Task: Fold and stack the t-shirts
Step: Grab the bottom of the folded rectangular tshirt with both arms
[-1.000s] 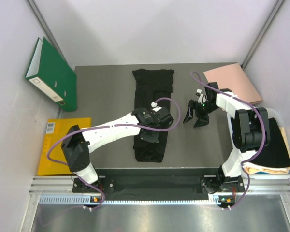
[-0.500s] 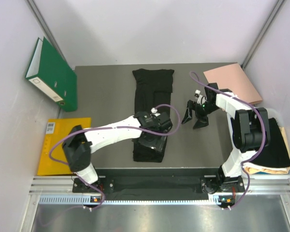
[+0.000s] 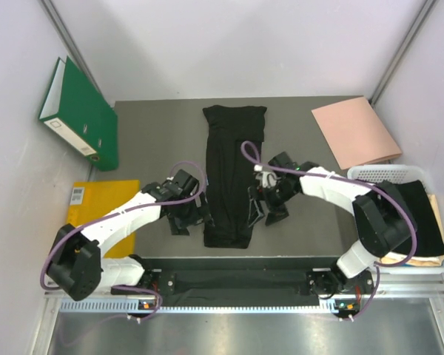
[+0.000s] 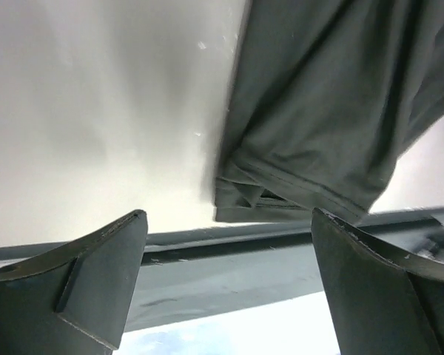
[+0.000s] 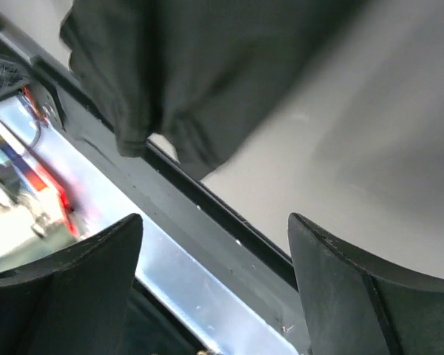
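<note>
A black t-shirt lies folded lengthwise into a long narrow strip down the middle of the grey table. My left gripper stands open just left of the strip's near end, empty. The left wrist view shows that hem corner ahead of the left gripper, apart from both fingers. My right gripper is open and empty just right of the same end. In the right wrist view the shirt hangs in the upper left, beyond the right gripper. More black t-shirts are piled over a cream one at the right.
A white basket at the right edge holds the piled shirts. A salmon-pink folder lies at the back right. A green binder leans on the left wall, with a yellow envelope in front of it. The table's black front rail is close in front of both grippers.
The left gripper opened, let go of the shirt and moved off it to the left. The right arm swung in from the back right to the strip's near right edge.
</note>
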`<state>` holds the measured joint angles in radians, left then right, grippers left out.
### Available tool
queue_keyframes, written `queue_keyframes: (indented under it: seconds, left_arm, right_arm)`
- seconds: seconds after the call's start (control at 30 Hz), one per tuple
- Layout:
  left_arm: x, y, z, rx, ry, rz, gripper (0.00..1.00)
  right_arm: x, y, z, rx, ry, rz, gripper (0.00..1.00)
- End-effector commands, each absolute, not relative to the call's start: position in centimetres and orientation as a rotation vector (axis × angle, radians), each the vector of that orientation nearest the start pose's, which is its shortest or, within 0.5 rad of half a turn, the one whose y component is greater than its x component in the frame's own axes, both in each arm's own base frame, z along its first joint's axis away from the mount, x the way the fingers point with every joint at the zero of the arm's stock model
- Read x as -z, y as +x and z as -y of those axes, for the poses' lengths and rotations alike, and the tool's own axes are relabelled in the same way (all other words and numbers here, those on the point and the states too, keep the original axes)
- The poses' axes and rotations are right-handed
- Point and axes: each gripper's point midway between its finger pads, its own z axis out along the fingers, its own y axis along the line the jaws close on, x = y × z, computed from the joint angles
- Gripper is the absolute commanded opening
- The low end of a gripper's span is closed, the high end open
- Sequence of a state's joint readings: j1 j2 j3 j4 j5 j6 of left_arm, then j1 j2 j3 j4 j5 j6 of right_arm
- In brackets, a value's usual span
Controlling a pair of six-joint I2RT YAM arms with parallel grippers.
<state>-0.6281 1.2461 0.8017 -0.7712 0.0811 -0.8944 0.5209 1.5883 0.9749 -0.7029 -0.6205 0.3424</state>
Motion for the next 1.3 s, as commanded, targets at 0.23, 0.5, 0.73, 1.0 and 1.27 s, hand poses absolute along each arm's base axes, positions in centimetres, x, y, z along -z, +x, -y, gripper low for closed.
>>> queue_keyframes:
  seconds: [0.23, 0.5, 0.73, 1.0, 1.27]
  left_arm:
    - [-5.9, 17.3, 24.5, 0.985, -0.601, -2.914, 0.73]
    - [-3.3, 16.5, 23.2, 0.811, -0.600, -3.046, 0.35]
    - [-2.1, 16.6, 21.5, 0.629, -0.625, -3.114, 0.00]
    - [-1.6, 16.3, 19.9, 0.529, -0.617, -3.149, 0.00]
    - [-1.3, 16.7, 20.3, 0.548, -0.587, -3.156, 0.00]
  right_arm:
    - [-3.0, 16.0, -27.9, -0.975, -0.461, -3.002, 0.68]
    - [-2.3, 16.4, -30.1, -0.949, -0.491, -3.059, 0.53]
    - [-0.8, 15.6, -30.4, -0.902, -0.522, -3.152, 0.00]
    - [-0.6, 16.4, -25.0, -0.586, -0.520, -3.192, 0.00]
    - [-0.7, 16.3, -22.3, -0.471, -0.557, -3.211, 0.00]
